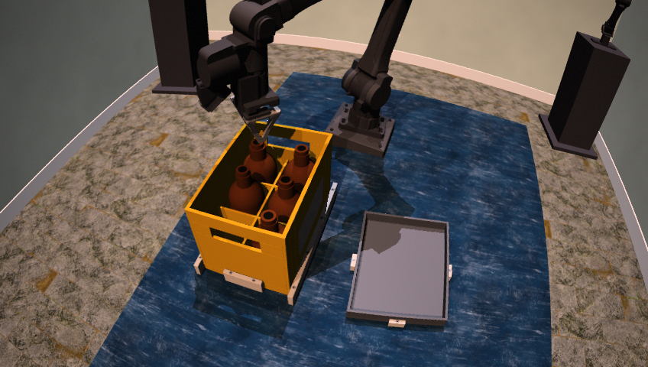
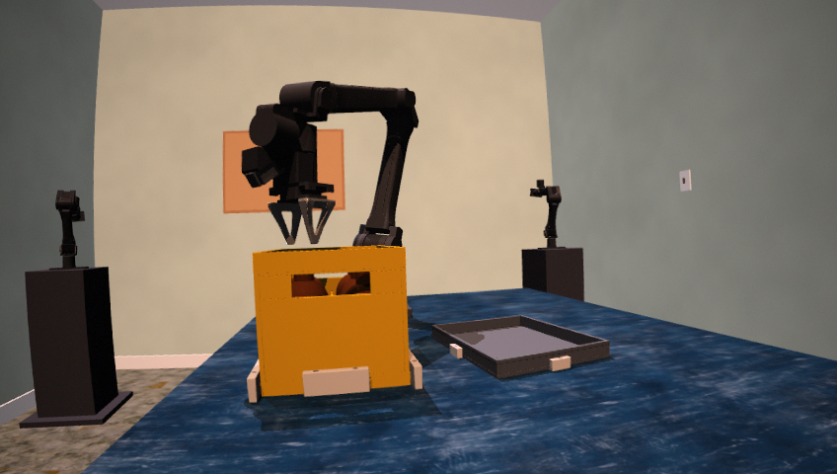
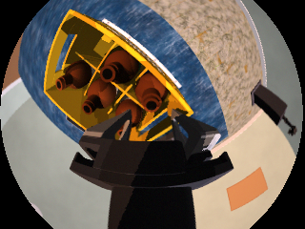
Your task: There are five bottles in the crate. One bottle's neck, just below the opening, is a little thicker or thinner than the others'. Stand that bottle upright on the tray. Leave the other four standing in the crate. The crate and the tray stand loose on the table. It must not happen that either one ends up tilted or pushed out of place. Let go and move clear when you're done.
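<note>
The yellow crate [image 1: 222, 254] [image 2: 332, 335] [image 3: 51, 62] holds five brown bottles, all standing in its compartments. They are back left [image 1: 260, 166] [image 3: 152, 91], middle left [image 1: 245, 195] [image 3: 121, 64], back right [image 1: 299, 171] [image 3: 130, 112], middle right [image 1: 283, 203] [image 3: 99, 94] and front right [image 1: 269, 220] [image 3: 76, 76]. The front-left compartment holds no bottle. I cannot tell which neck differs in thickness. My gripper [image 1: 261, 138] [image 2: 303, 241] [image 3: 151, 113] is partly open and empty, pointing down just above the crate's rim, near the back-left bottle. In the wrist view a finger partly hides the back-right bottle. The grey tray [image 1: 400, 281] [image 2: 528, 342] bears no bottle.
Pale blocks [image 1: 243, 280] [image 2: 336, 380] stand around the crate's base, and smaller ones [image 1: 396, 323] [image 2: 560, 362] around the tray. The arm's base [image 1: 364, 136] stands behind and right of the crate. Crate walls and dividers rise around the bottles. The tray has a low rim.
</note>
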Robot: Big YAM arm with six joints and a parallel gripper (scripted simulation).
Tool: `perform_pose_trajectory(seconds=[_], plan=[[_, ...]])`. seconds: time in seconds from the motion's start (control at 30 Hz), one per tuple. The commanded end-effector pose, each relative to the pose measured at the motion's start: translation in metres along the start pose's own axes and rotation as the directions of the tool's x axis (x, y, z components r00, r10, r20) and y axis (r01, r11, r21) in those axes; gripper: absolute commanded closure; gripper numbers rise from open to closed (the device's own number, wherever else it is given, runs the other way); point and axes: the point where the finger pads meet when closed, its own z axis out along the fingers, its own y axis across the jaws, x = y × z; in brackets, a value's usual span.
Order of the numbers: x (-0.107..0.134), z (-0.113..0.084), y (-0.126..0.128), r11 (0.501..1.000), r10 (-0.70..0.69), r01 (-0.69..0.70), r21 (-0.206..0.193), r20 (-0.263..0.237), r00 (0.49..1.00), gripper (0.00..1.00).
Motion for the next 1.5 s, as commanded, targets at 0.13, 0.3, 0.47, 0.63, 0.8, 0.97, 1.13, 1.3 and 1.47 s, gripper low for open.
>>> perform_pose_trajectory(seconds=[0.13,0.3,0.47,0.63,0.8,0.97,1.13,1.3,1.47], plan=[[-0.002,0.000,0.004,1.000,0.002,-0.002,-0.005,0.006,1.000,0.39],[-0.002,0.000,0.004,1.000,0.002,-0.002,-0.005,0.006,1.000,0.39],[-0.002,0.000,0.004,1.000,0.002,-0.002,-0.005,0.006,1.000,0.39],[-0.002,0.000,0.004,1.000,0.002,-0.002,-0.005,0.006,1.000,0.39],[-0.002,0.000,0.004,1.000,0.002,-0.002,-0.005,0.006,1.000,0.39],[-0.003,0.000,0.004,1.000,0.002,-0.002,-0.005,0.008,1.000,0.39],[-0.002,0.004,0.004,1.000,0.001,-0.001,-0.004,0.003,1.000,0.39],[-0.002,0.009,0.004,1.000,0.003,-0.003,-0.003,-0.002,1.000,0.39],[-0.006,0.007,0.005,1.000,0.000,0.000,-0.005,0.007,1.000,0.39]])
